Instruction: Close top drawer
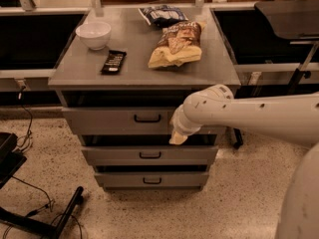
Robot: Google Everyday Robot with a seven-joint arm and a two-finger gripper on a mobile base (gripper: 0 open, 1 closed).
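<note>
The top drawer [109, 121] is the tallest grey front of three, with a small black bar handle [147, 118] at its centre. It stands pulled out a little, with a dark gap showing between its front and the cabinet top. My gripper [178, 137] hangs at the end of the white arm [249, 114] that comes in from the right. It points down in front of the right part of the drawer's front, at its lower edge, to the right of the handle.
On the cabinet top [134, 68] lie a white bowl [93, 34], a black remote [113, 61], a yellow chip bag [175, 45] and a dark snack bag [162, 15]. Two shallower drawers [149, 155] sit below. Black stand legs and cables [45, 218] lie at the lower left.
</note>
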